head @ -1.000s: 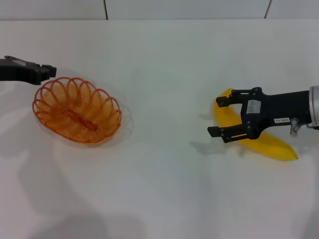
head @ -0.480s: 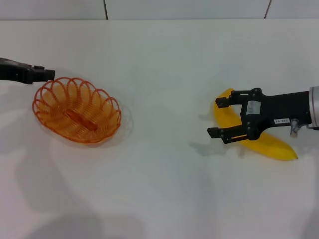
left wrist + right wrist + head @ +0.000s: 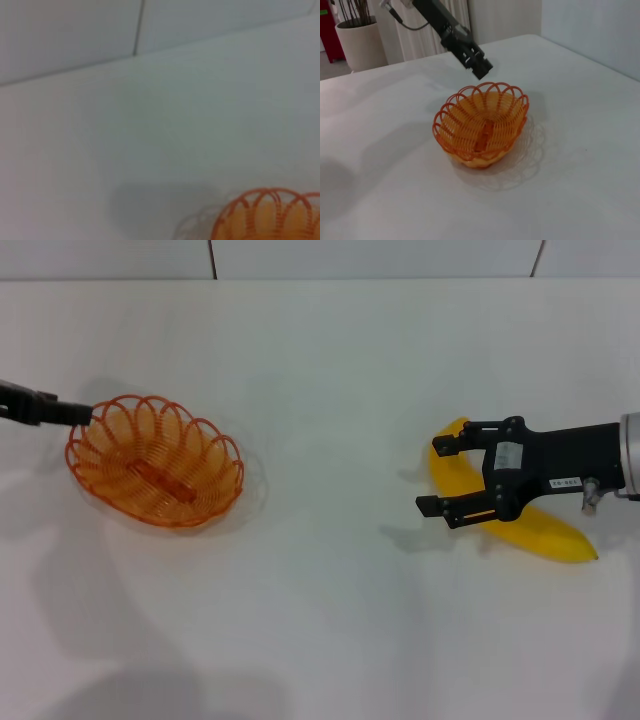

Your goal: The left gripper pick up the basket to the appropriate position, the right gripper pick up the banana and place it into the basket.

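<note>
The left gripper [image 3: 78,415] has dropped to the basket [image 3: 155,460] rim; its finger spread can't be told. Well right of the basket, the right gripper [image 3: 438,475] hangs spread apart over the banana [image 3: 530,525], which lies on the table [image 3: 320,360].

Left gripper [image 3: 78,416]: slim black claw, silver-white arm. Right gripper [image 3: 438,476]: black two-fingered claw, small white labels, silver-white cylindrical wrist.

white table [image 3: 330,390] | beige planter with dark stems [image 3: 359,42] | red object [image 3: 330,30]
</note>
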